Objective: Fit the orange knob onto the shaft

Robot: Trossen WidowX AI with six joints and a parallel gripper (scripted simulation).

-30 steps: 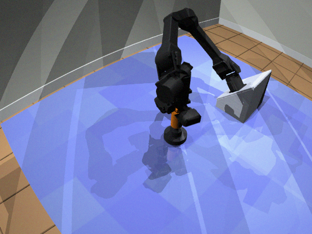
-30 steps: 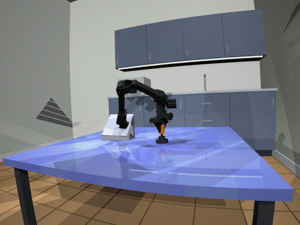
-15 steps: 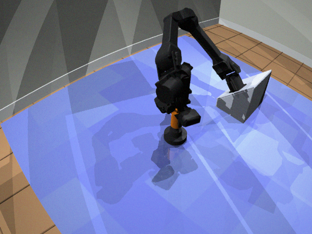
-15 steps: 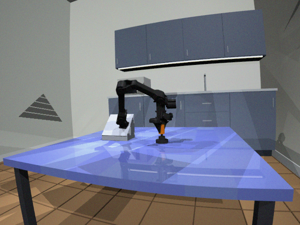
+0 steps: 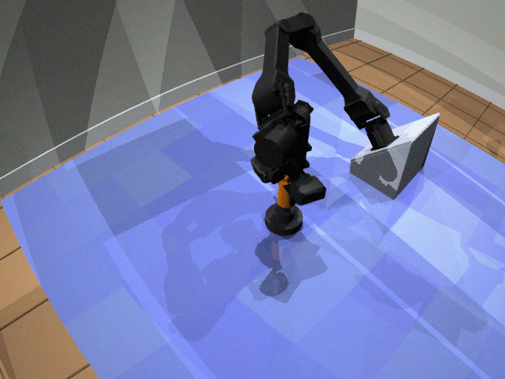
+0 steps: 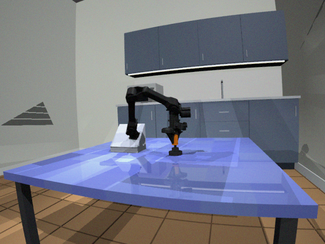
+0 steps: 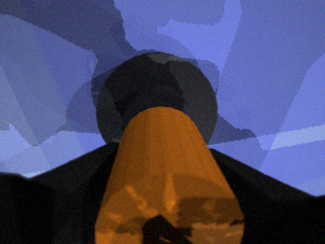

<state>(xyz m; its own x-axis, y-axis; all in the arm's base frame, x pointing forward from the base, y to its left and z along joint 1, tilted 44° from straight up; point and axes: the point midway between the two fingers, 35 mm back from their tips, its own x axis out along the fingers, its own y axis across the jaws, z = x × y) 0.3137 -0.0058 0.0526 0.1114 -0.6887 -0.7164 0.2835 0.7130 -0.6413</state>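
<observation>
Blue table [image 5: 134, 326] [image 6: 157, 181] fills the lower half of the ext. view, w/ dark legs at lower left & lower right; blue-gray cabinets [image 6: 204, 44] hang upper center to right on the back wall. Black robot arm [image 5: 332, 67] [image 6: 157, 98] rises from a white-gray wedge base [image 5: 416, 159] [image 6: 118, 145], left of center in that view, & arches over to mid-frame. Its gripper [image 5: 287, 189] [image 6: 175, 138] [image 7: 162, 154] points down, fingers part open, clamped on the orange knob [image 5: 283, 196] [image 6: 176, 140] [image 7: 161, 144]. Knob stands about upright just right of center in the ext. view, over the round dark pedestal [image 5: 281, 228] [image 6: 175, 152] [image 7: 200, 99], its lower end above the wide disc, not down on it. Can't tell if the flats line up; shaft's flat is hidden. Wrist cam: knob bottom center, pedestal behind it, upper center.
</observation>
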